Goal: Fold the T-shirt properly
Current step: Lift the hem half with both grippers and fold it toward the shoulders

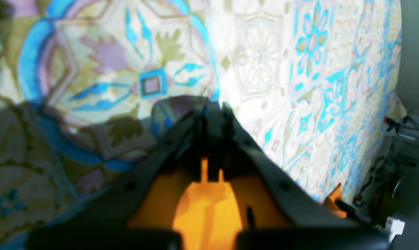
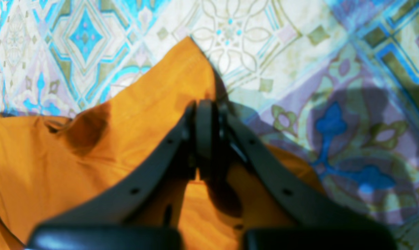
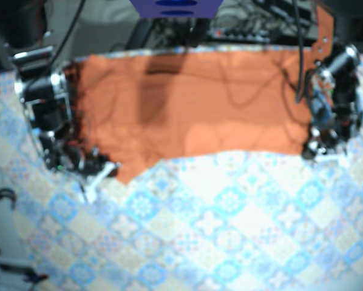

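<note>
The T-shirt [image 2: 91, 156], plain orange, is the closest thing we see at the right wrist. It lies under the right gripper [image 2: 206, 107], whose black fingers are pressed together over the cloth's edge and nip it. Just beyond the fingertips the fabric rises to a soft peak, and past that we see the patterned tablecloth [image 2: 299, 52] in blue, cream and lilac.

At the left wrist, the left gripper [image 1: 212, 107] also has its fingers pressed together. Orange cloth shows beneath them near their base, while the tips reach out over bare tablecloth. We cannot tell whether any fabric is caught between them.

From above, the near half of the table shows only tablecloth. Farther back comes the near edge of the shirt. On the view's left it is drawn out into a point that meets the right gripper. On the view's right its corner ends just beside the left gripper. Beyond that edge the shirt lies spread wide and mostly flat across the far half, between the two arms. Dark cables [image 3: 260, 24] run behind the table's far edge.
</note>
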### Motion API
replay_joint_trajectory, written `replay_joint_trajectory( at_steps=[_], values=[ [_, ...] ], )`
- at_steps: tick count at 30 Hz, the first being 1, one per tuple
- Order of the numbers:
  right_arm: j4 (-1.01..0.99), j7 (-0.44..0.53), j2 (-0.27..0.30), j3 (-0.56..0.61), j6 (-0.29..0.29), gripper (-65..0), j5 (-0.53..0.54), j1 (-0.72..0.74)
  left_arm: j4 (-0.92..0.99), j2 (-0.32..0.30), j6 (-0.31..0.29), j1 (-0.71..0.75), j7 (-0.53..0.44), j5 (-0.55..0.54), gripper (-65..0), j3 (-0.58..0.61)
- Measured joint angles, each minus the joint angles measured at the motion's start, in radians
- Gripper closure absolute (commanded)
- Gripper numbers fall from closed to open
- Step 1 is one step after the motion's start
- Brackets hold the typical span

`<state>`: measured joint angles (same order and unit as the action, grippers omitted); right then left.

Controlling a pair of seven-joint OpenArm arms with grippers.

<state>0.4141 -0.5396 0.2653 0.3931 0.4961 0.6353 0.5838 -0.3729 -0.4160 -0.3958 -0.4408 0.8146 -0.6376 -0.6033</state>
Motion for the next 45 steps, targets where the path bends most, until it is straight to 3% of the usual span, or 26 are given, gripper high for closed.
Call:
replay_joint_trajectory(
  at_steps=[10,19,22,29,36,45],
  values=[
    [0.000,0.000,0.000,0.000,0.000,-0.2,0.000,0.000,-0.014,0.000,0.003,0.002,0.011,-0.001,0.0,0.000],
    [0.118,-0.008,0.005,0.003,-0.003,-0.2,-0.003,-0.063,-0.367,0.032,0.030,0.146,0.190,0.052,0.0,0.041],
    [0.135,-0.045,0.012,0.005,-0.003,-0.2,-0.008,-0.061,-0.409,0.031,0.029,0.161,0.203,0.039,0.0,0.073],
    [0.138,-0.022,0.016,0.002,-0.003,-0.2,0.000,-0.077,-0.417,0.004,0.026,0.168,0.208,0.039,0.0,0.103],
    [0.275,-0.060,0.081,0.001,-0.009,-0.2,-0.026,-0.134,-0.495,-0.006,0.024,0.172,0.210,0.035,0.0,0.178],
    [0.313,-0.057,0.104,0.001,-0.006,-0.2,-0.023,-0.157,-0.500,-0.017,-0.013,0.172,0.230,0.046,0.0,0.179]
  ],
)
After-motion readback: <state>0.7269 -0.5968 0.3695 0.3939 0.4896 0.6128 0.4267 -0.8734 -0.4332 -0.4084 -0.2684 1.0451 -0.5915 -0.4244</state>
